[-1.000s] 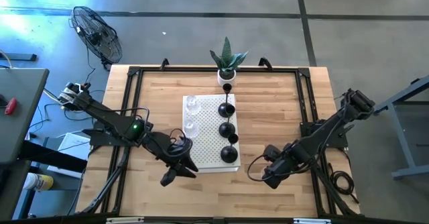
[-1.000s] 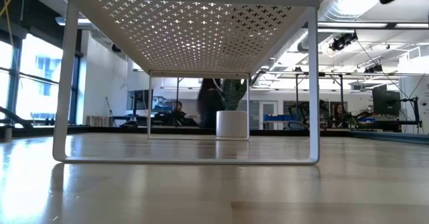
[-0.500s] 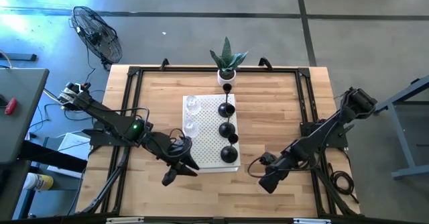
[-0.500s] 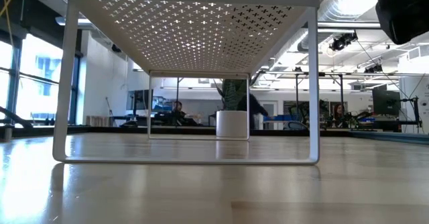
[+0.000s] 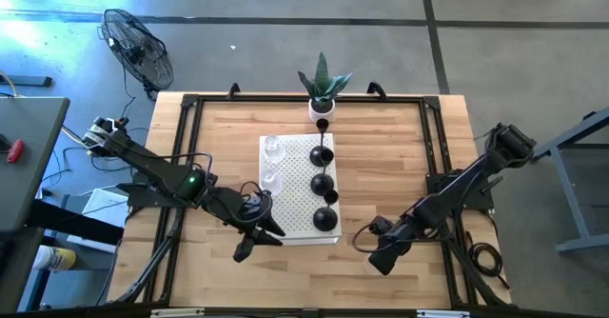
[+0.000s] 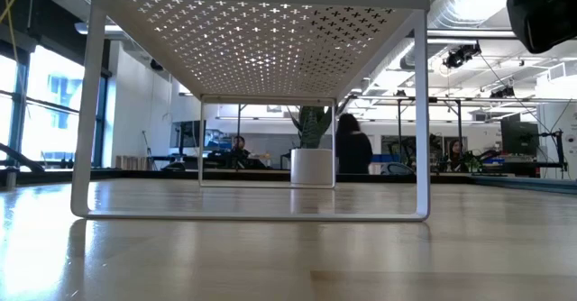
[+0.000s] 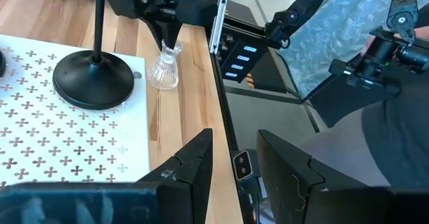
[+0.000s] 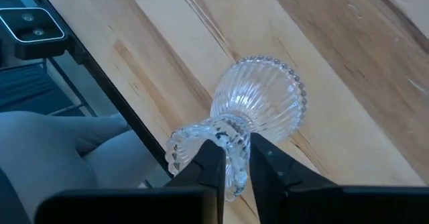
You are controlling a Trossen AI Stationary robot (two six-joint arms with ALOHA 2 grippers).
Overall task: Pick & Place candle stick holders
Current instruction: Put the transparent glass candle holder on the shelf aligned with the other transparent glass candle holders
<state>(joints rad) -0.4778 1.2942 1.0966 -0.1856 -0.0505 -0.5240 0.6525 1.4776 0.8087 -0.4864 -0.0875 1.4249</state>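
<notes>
Bare table [image 5: 400,156] right of crowded shelf [image 5: 297,187] (holders).

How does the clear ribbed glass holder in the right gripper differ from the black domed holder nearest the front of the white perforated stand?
The clear ribbed glass holder is see-through and cup-shaped; the black domed holder is opaque, with a thin stem. The glass one is gripped by the right gripper above the wooden table; the black one stands on the white perforated stand.
</notes>
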